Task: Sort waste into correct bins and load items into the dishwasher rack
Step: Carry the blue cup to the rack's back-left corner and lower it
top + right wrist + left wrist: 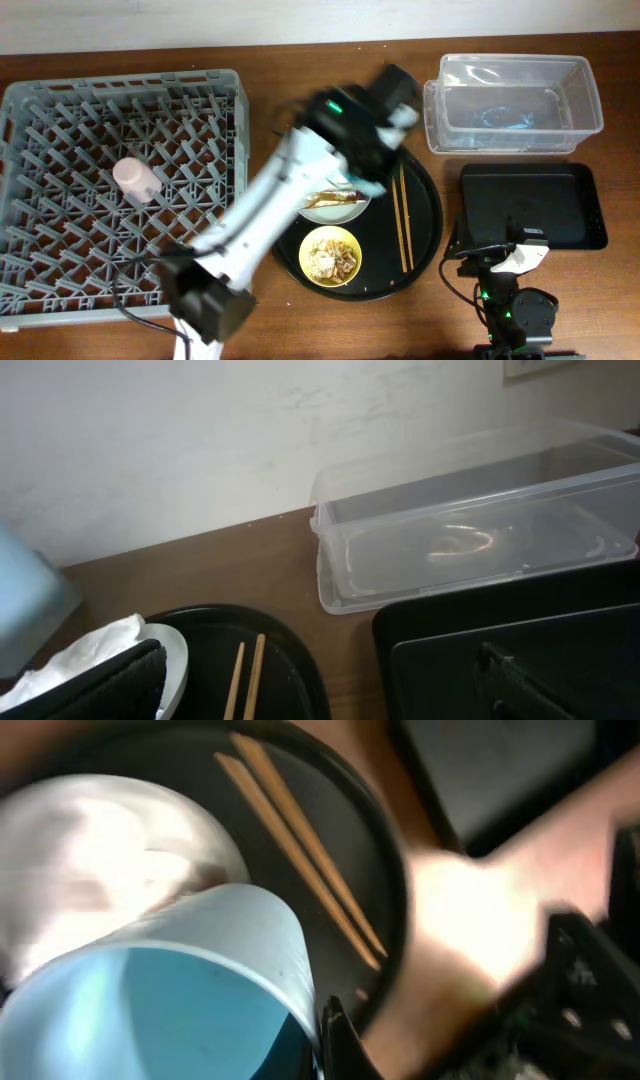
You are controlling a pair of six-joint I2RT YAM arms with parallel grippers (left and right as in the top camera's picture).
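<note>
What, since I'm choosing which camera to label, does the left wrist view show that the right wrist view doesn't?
Only left wrist: the light-blue cup, clearly; the right wrist gives just a pale blur at its left edge. Only right wrist: the clear tub and the white wall. Both: the chopsticks on the round black tray.

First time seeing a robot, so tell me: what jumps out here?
The big grey rack on the left, with one pink cup in it. Then the white left arm, blurred across the middle, its jaws pinching a light-blue cup over the round black tray.
</note>
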